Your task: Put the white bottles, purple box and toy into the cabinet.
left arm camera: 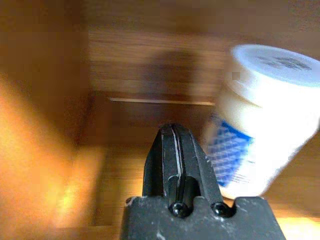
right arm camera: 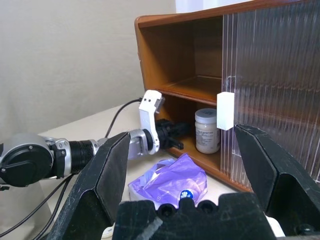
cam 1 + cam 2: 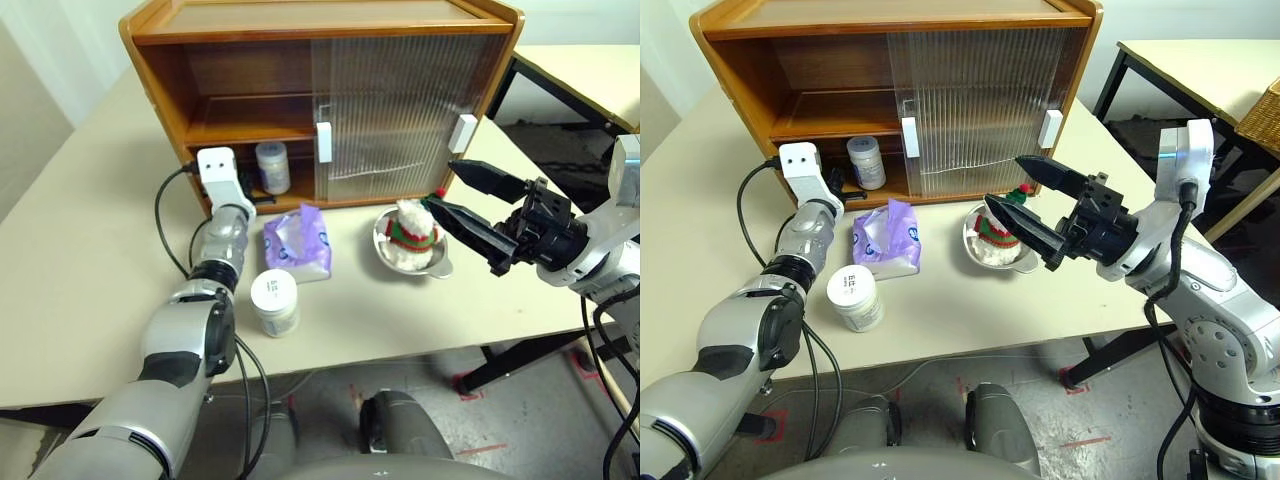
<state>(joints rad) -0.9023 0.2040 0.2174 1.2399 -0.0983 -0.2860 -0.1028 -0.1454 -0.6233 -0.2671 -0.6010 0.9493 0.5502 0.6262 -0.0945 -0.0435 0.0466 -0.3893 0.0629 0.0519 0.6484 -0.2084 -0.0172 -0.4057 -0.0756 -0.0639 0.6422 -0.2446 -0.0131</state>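
The left gripper (image 1: pixel 180 155), fingers pressed together and empty, reaches into the cabinet (image 3: pixel 240 40) beside one white bottle (image 3: pixel 272 167) on its lower shelf. The right gripper (image 3: pixel 462 198) hangs wide open in front of the cabinet, holding nothing. The other white bottle (image 3: pixel 274 302), purple box (image 3: pixel 298 242) and toy (image 3: pixel 410 232) sit before the cabinet.

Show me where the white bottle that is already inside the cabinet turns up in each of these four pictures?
Left eye view: white bottle on the cabinet's lower shelf, just left of the white door handle.
Right eye view: same bottle, same shelf, left of that handle.
Left wrist view: bottle close beside the shut left gripper.
Right wrist view: bottle on the lower shelf.
Shared landmark: the handle.
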